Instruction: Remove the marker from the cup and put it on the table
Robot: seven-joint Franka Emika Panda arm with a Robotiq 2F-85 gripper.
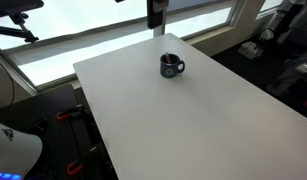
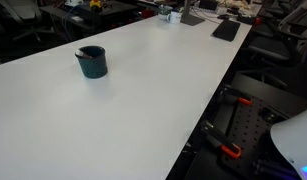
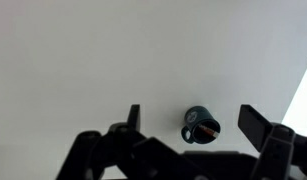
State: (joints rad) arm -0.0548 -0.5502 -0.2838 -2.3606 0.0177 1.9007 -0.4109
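The cup (image 1: 171, 66) is a small dark mug standing upright on the white table (image 1: 193, 120). It also shows in an exterior view (image 2: 91, 62) and in the wrist view (image 3: 199, 126). The reddish marker (image 3: 204, 127) lies slanted inside the cup, seen in the wrist view. My gripper (image 3: 193, 118) is open and empty, high above the table, with the cup between its two fingers in the wrist view. Part of the gripper shows at the top edge of one exterior view.
The table's far edge meets a window ledge (image 1: 113, 40). The dark shape above the cup in one exterior view is part of my gripper. At the table's far end are a dark flat pad (image 2: 225, 30) and small items (image 2: 178, 14). Chairs and equipment stand around the table.
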